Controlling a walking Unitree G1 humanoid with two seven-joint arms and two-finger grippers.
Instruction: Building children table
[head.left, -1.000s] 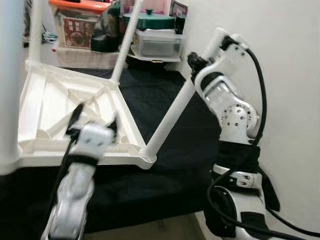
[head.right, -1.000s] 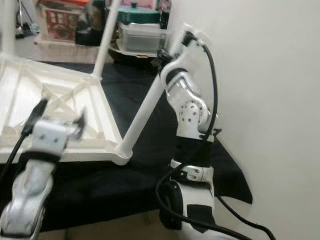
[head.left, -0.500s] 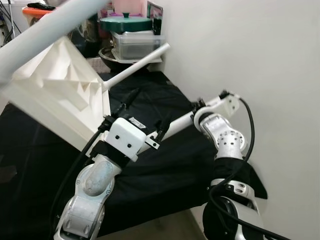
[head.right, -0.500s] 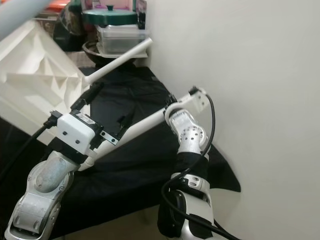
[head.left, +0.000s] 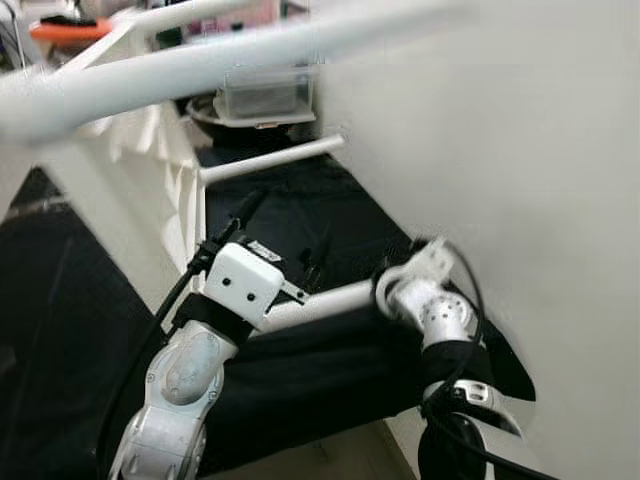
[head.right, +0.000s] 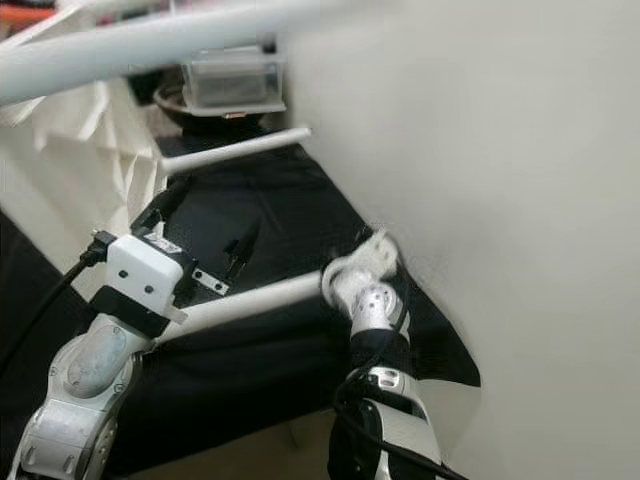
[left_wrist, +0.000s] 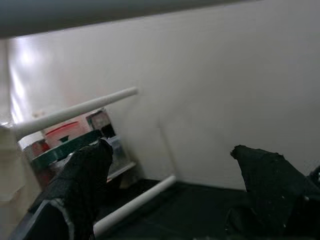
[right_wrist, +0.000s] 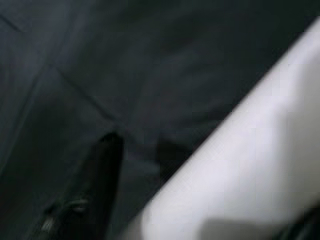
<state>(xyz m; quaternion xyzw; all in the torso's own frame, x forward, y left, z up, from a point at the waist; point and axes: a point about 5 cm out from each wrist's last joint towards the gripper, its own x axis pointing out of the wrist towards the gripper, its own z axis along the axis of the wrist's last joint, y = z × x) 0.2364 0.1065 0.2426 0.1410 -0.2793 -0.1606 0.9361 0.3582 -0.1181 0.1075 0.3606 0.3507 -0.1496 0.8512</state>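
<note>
The children table (head.left: 130, 190) is the largest thing here. It is tipped on its side over the black cloth (head.left: 300, 210) that covers the work table, close to the white wall (head.left: 500, 150). Its ribbed white underside faces the robot, and its legs stick out sideways. One leg (head.left: 150, 70) passes blurred across the top of the head views, and another leg (head.left: 270, 160) points toward the wall. It looks like moulded plastic, so I judge it light and stiff, but also bulky and smooth. It can swing or slip when it is turned.

The lowest leg (head.left: 330, 297) runs between the two arms. This round tube is the natural place to hold, near the socket where it is strongest. The right claw (head.left: 385, 290) is at the far end of this leg. In the right wrist view the white tube lies against its black finger (right_wrist: 100, 175), but whether it is clamped I cannot tell. The left claw (left_wrist: 175, 195) is near the inner end of the leg, with fingers spread apart and nothing between them.

Behind, storage boxes (head.left: 265, 90) are stacked.
</note>
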